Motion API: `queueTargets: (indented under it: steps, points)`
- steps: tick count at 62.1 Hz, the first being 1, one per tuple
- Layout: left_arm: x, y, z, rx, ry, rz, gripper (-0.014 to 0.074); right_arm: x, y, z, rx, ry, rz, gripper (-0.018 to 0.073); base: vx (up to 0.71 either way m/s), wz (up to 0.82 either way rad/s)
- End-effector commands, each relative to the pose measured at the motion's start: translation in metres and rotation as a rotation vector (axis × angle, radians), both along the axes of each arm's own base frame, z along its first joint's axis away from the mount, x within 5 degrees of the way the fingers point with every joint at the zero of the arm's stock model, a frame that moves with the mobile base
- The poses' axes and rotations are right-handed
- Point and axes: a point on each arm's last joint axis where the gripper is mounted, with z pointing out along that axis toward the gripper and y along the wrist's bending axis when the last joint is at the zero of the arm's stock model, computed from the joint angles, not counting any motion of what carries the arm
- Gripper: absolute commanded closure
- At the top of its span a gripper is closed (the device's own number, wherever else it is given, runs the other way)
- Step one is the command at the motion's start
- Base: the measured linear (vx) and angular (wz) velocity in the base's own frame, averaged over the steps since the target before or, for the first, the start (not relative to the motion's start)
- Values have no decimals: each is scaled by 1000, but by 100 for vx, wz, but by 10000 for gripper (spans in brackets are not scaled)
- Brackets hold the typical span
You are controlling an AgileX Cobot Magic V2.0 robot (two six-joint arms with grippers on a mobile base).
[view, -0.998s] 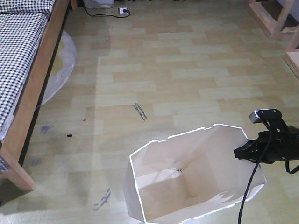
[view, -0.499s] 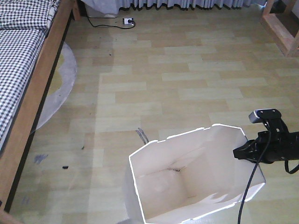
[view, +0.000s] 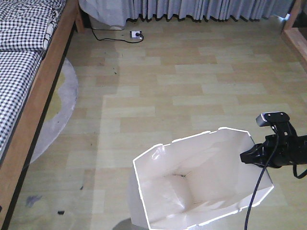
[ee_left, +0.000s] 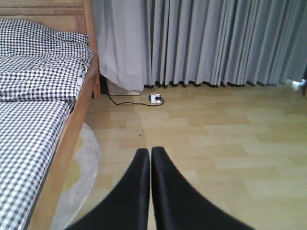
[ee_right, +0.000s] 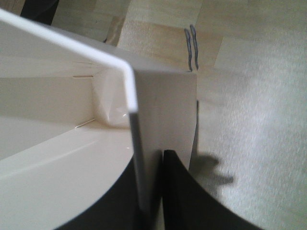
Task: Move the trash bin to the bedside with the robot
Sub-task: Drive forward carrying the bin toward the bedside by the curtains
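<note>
Trash bin [view: 192, 167] right of bed [view: 21, 81]

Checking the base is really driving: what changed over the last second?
The floor scene slid down the front view: the power strip and bed came nearer and the curtains came into sight, so the base drove forward. Unchanged: the trash bin and the right gripper, jaws clamped on its rim, at the same spot in frame.

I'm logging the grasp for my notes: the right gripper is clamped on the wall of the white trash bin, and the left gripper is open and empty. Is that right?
Not quite. The left gripper is shut, not open: the left wrist view shows its fingers pressed together with nothing between them. The rest stands: the right gripper is clamped on the wall of the trash bin.
</note>
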Motion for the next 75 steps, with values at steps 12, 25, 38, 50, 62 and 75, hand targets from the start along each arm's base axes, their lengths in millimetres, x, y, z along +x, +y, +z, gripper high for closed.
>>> queueTargets:
  steps: [12, 25, 38, 50, 62, 75]
  points:
    - [1, 0, -3, -14, -49, -4, 602, 7, 13, 28, 208, -75, -17, 565, 47, 10]
    - [1, 0, -3, -14, -49, -4, 602, 7, 13, 28, 208, -75, -17, 565, 46, 8]
    - [1, 0, -3, -14, -49, -4, 602, 7, 13, 28, 208, -75, -17, 565, 46, 5]
    - [1, 0, -3, -14, -49, -4, 602, 7, 13, 28, 208, -75, -17, 565, 47, -1]
    - [1, 0, -3, -14, -49, -4, 602, 7, 13, 28, 208, -75, -17, 565, 48, -1]
    - [1, 0, -3, -14, -49, -4, 602, 7, 13, 28, 208, -75, -17, 565, 47, 3]
